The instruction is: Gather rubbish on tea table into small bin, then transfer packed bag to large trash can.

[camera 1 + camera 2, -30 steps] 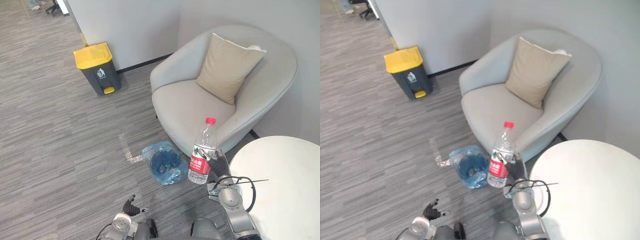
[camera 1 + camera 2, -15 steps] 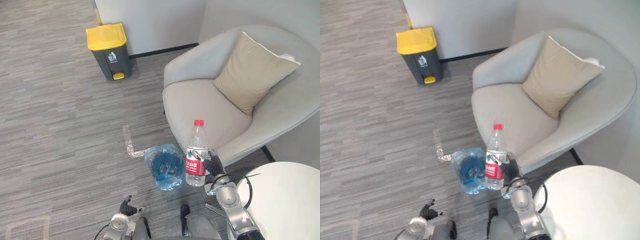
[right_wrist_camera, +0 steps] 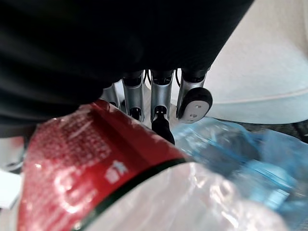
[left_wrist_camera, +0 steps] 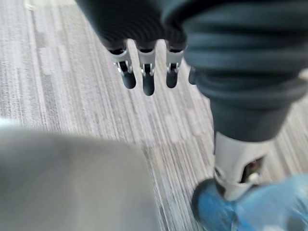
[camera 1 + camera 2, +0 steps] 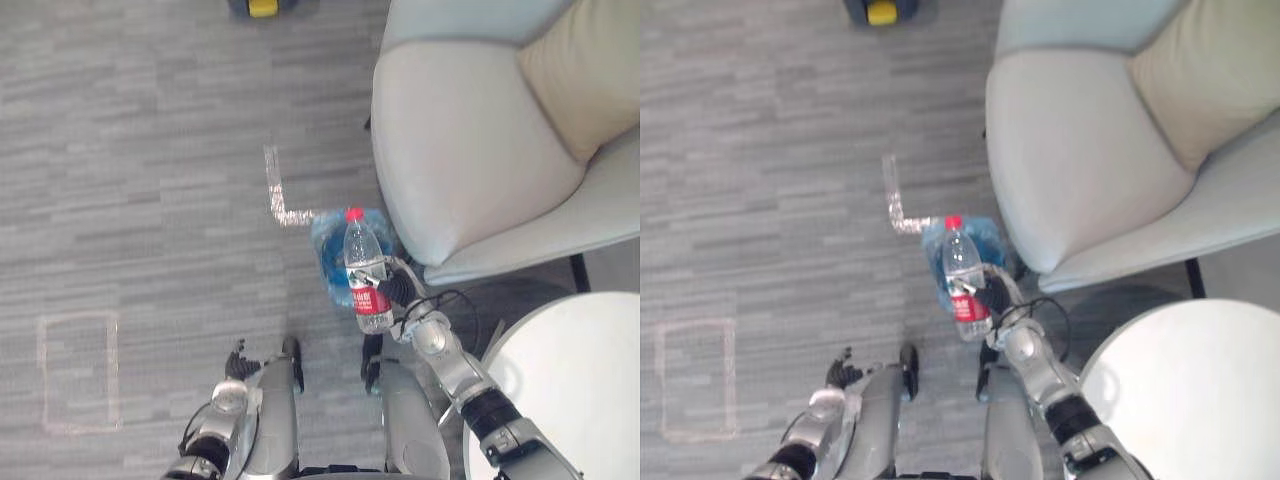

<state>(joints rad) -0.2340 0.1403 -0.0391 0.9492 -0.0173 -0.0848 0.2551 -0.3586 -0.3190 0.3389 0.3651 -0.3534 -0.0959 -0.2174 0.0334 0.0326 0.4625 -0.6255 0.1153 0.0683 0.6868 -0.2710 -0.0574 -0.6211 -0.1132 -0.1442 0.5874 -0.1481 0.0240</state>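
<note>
A: What sort of place is seen here?

B: An office lounge or waiting corner is suggested. Grey striped commercial carpet (image 5: 150, 200) is laid throughout. A light grey tub armchair (image 5: 460, 150) with a beige cushion (image 5: 585, 80) is set beside a round white table (image 5: 570, 390), and tape marks (image 5: 275, 195) are stuck to the floor.

One water bottle (image 5: 366, 272), one blue-lined small bin (image 5: 328, 250), one armchair (image 5: 460, 150), one cushion (image 5: 585, 75), one round table (image 5: 570, 400).
</note>
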